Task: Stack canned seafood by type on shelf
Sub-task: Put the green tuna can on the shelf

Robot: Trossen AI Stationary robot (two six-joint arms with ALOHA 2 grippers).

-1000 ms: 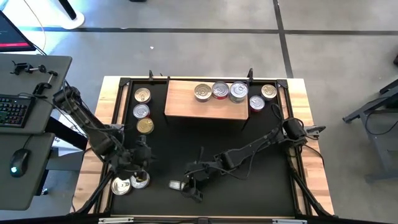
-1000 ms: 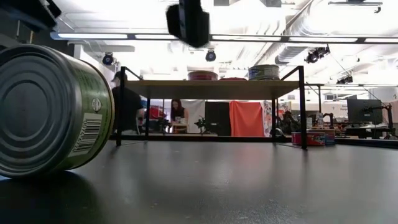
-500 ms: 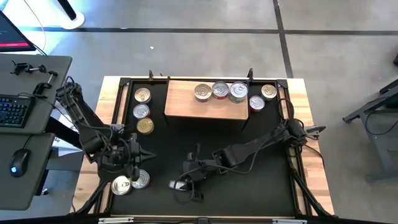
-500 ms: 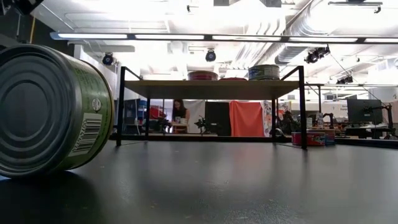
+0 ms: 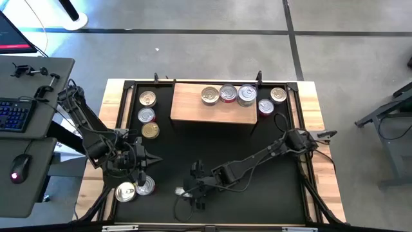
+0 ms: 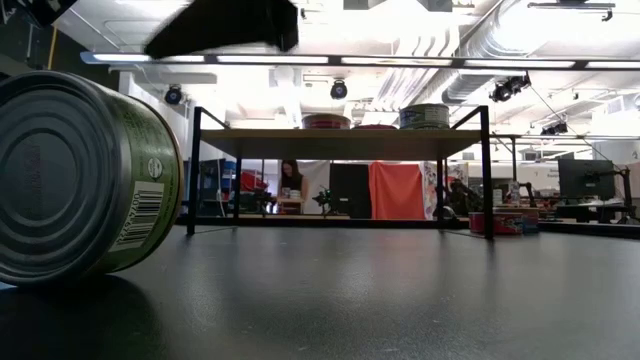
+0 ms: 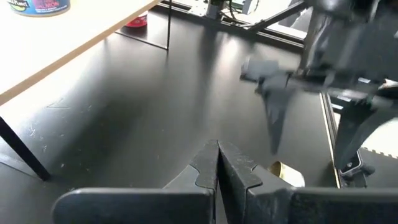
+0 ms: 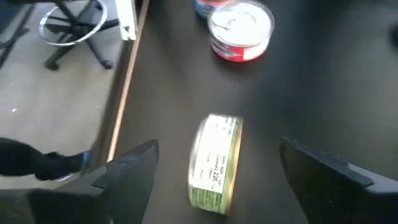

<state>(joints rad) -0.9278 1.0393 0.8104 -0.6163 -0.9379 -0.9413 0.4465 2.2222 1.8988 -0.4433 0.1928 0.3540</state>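
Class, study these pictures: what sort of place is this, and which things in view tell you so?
Most likely a robotics lab or open workshop, not a home. A desk with a keyboard and mouse stands beside the work table, the floor is bare concrete, and the low view shows exposed ceiling ducts and strip lights.

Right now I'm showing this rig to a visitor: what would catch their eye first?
A green-labelled can lying on its side on the black mat, near the front edge, with the right tool open right over it. Behind it, the wooden shelf carries three cans in a row along its back edge.
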